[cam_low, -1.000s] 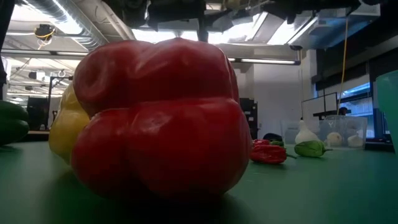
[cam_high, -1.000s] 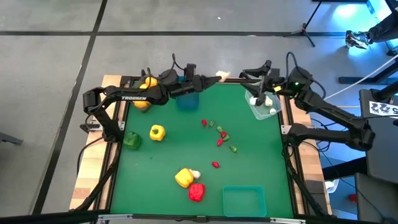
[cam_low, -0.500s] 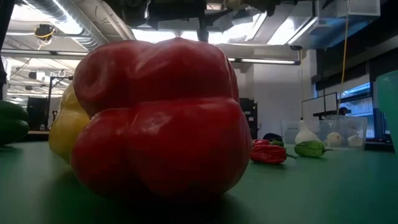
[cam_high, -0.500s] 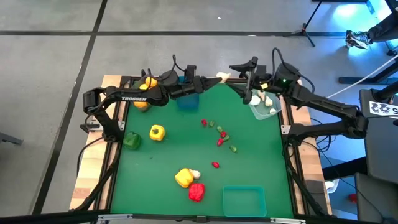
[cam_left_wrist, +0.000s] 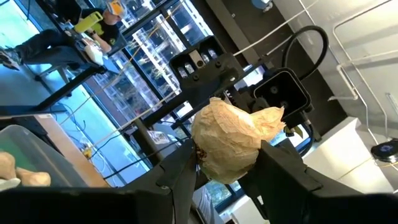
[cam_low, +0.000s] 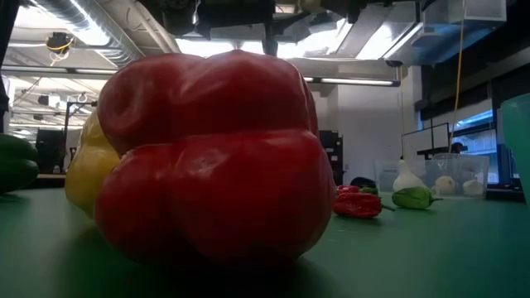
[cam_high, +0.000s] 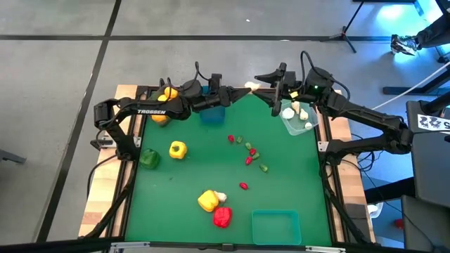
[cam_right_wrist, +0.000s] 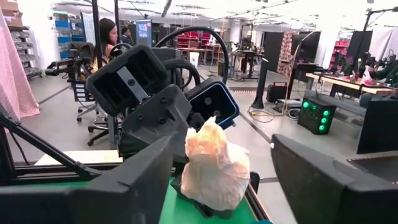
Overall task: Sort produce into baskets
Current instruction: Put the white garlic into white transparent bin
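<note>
Fingers (cam_left_wrist: 186,180) around garlic (cam_left_wrist: 233,140); clear bin (cam_high: 299,121) with garlic

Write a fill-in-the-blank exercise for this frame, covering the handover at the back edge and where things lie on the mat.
1. The left gripper holds a white ____ piece.
2. The right gripper faces it with its jaws ____.
3. The clear bin beside the right arm holds ____ pieces.
4. The red pepper lies nearest the ____ bin.

Missing words: garlic; open; white; teal
</note>
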Controlling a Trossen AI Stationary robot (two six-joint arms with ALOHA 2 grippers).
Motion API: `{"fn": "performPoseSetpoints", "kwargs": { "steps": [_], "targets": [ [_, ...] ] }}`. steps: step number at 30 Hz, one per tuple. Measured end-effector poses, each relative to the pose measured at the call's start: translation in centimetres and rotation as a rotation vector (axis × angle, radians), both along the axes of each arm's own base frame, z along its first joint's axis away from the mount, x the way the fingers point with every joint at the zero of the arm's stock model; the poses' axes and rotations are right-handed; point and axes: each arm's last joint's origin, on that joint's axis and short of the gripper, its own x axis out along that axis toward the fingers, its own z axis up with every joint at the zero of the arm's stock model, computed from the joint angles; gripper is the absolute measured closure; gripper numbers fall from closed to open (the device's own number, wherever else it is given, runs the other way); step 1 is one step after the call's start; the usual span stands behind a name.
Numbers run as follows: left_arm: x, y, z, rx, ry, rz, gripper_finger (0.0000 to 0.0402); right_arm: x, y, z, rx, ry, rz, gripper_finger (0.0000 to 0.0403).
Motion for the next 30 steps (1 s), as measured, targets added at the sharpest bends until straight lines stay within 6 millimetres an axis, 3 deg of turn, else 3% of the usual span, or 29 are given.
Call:
{"fn": "performPoseSetpoints", "kwargs": {
  "steps": [18, 23, 30],
  "targets": [
    [0.00, 0.07, -0.05, 0.005, 0.003, 0.019, 0.0253, -0.01, -0.04, -0.03, 0.001, 0.002, -0.008, 0.0355],
    [0.07, -0.15, -0.05, 0.047, 0.013, 0.027, 0.0238, -0.02, -0.03, -0.01, 0.000, 0.002, -0.007, 0.0372],
    [0.11, -0.36, -0.09, 0.153, 0.035, -0.040, 0.0172, -0.03, -0.11, 0.01, 0.002, -0.001, -0.037, 0.0364]
  ]
}}
